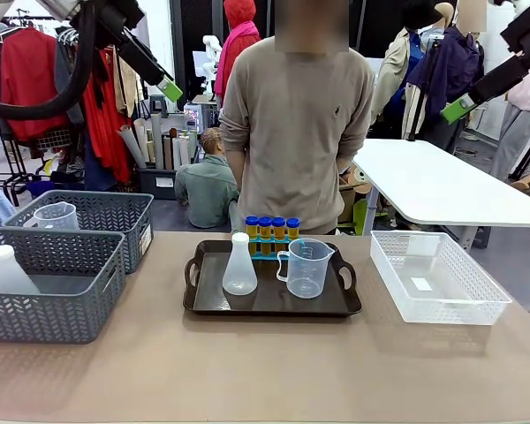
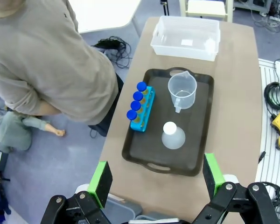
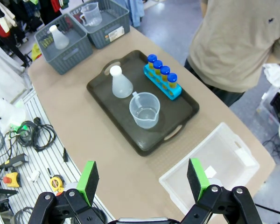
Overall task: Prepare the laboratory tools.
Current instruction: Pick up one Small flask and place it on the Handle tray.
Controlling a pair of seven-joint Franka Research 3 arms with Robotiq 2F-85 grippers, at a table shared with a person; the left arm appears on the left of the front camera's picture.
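Both my grippers point(image 2: 156, 184) point(image 3: 142, 182) hang released, empty; at frame centre the dark rectangular tray point(image 1: 203, 300) gathers tubes point(image 1: 271, 228), beaker point(image 1: 306, 268), flask point(image 1: 239, 266) — ready for picking.

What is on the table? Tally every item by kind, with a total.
Blue-capped tubes: 4
Tube rack: 1
Beakers: 2
Flasks: 2
Dark tray: 1
Grey baskets: 2
White basket: 1
Total: 13

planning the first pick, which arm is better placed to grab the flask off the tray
Probably left. The flask stands on the tray's left half, the beaker to its right. Both the left hand and right hand hover high and open, so it's close.
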